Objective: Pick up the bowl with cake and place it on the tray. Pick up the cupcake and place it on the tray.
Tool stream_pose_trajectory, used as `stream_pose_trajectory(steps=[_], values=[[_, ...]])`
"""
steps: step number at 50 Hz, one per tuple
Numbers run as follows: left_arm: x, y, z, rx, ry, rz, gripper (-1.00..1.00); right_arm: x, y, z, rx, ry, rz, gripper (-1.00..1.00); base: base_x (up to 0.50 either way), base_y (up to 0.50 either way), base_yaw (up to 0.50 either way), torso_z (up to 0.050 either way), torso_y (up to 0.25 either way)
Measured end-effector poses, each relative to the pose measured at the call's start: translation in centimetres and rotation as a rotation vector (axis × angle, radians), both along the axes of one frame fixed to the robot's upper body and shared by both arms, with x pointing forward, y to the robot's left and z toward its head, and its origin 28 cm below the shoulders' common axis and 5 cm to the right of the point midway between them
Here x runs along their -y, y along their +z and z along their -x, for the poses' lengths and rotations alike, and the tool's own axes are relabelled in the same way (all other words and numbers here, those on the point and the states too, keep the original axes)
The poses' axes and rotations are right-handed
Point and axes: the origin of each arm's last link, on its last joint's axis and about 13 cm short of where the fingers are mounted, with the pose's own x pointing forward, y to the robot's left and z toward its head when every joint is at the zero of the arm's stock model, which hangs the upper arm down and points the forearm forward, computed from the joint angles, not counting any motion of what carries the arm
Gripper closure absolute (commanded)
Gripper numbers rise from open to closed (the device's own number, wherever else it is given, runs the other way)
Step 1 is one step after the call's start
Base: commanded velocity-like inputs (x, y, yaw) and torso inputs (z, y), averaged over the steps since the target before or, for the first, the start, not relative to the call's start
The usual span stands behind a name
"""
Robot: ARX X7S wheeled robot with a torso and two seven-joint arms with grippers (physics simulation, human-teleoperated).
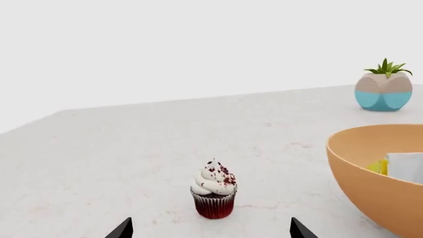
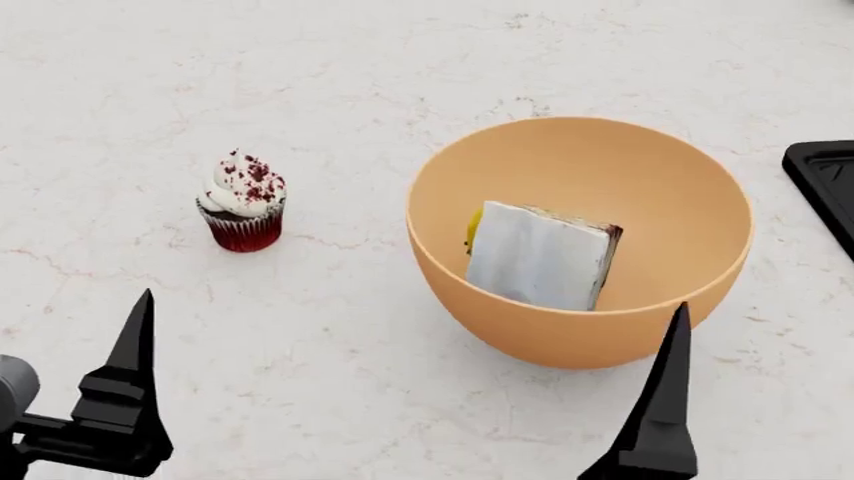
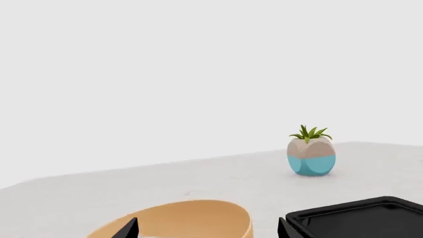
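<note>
The cupcake (image 2: 243, 212), with a dark red wrapper and white frosting, stands on the marble table left of the orange-tan bowl (image 2: 534, 340). The white-frosted cake wedge (image 2: 545, 255) lies inside the bowl. Only a corner of the black tray (image 2: 825, 170) shows, at the right edge. My left gripper (image 1: 211, 232) is open, just short of the cupcake (image 1: 213, 191), with nothing between its tips. My right gripper (image 3: 206, 229) is open too, hovering at the near side of the bowl (image 3: 198, 218), with the tray (image 3: 357, 220) beside it. In the head view one black finger (image 2: 131, 360) of the left gripper rises at the lower left.
A teal-and-tan pot with a green plant (image 1: 383, 91) stands far back on the white marble table (image 2: 400, 80); the same plant pot (image 3: 310, 156) shows behind the tray. The bowl's wall (image 1: 370, 183) lies close to the right of the cupcake.
</note>
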Motion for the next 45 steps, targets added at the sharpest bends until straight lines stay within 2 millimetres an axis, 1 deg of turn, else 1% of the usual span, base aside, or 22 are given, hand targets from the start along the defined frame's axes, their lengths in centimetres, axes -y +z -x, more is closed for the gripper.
stream_pose_trajectory(steps=[3,7,14,27,31,35,39,45], values=[[0.0,0.3,-0.1,0.002,0.004,-0.001,-1.00,0.1,0.2,0.0,-0.008,-0.004,0.002,-1.00,0.09,-0.03,0.00,0.000,0.000],[-0.1,0.6,-0.2,0.004,0.010,-0.002,-1.00,0.2,0.6,0.0,-0.017,0.000,0.008,-1.00,0.45,-0.20,0.00,0.000,0.000],[-0.2,1.1,-0.4,0.008,0.014,0.000,-1.00,0.5,1.5,-0.7,-0.080,-0.063,0.009,-1.00,0.00,0.00,0.00,0.000,0.001],[-0.1,1.3,-0.6,0.006,0.010,-0.002,-1.00,0.5,3.1,-0.1,-0.109,-0.114,0.043,-1.00,0.00,0.00,0.00,0.000,0.000],[-0.3,1.9,-1.2,-0.011,-0.005,0.000,-1.00,0.4,4.4,-0.4,-0.108,-0.094,0.060,-1.00,0.00,0.00,0.00,0.000,0.000],[-0.4,2.6,-1.7,-0.029,-0.020,-0.002,-1.00,0.3,5.9,-1.2,-0.128,-0.077,0.084,-1.00,0.00,0.00,0.00,0.000,0.000],[-0.6,3.3,-2.2,-0.049,-0.037,-0.001,-1.00,0.4,7.6,-2.3,-0.171,-0.057,0.109,-1.00,0.00,0.00,0.00,0.000,0.000],[-0.8,3.8,-2.8,-0.072,-0.051,0.003,-1.00,0.7,10.6,-4.3,-0.271,-0.037,0.144,-1.00,0.00,0.00,0.00,0.000,0.000]])
